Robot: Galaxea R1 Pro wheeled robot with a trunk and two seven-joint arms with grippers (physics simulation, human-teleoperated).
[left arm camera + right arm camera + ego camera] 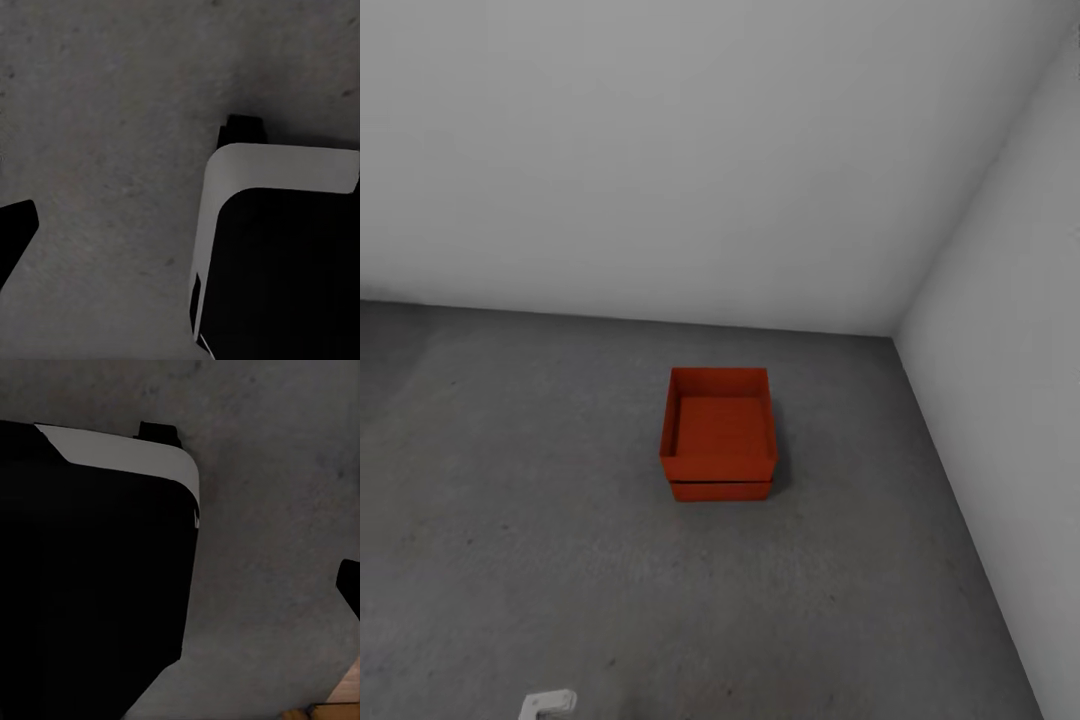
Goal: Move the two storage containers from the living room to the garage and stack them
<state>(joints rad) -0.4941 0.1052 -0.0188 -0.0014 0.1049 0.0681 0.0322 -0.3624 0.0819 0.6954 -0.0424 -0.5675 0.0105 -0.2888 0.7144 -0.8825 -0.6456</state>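
Note:
Two orange-red storage containers stand stacked on the dark grey garage floor (510,480) near the corner of the room. The upper container (718,425) is open-topped and empty, and it sits squarely on the lower container (720,491), of which only a thin front strip shows. Both grippers hang low beside my base, far from the stack. My left gripper (180,225) is open, with one dark fingertip (15,225) at the picture's edge and only concrete behind it. My right gripper (180,585) is open too, with one fingertip (349,585) showing. Neither holds anything.
Plain pale walls meet in a corner behind and to the right of the stack, the right wall (1000,420) running close by. My black, white-edged base (277,255) (90,570) stands beside both grippers. A white robot part (547,705) pokes in at the bottom.

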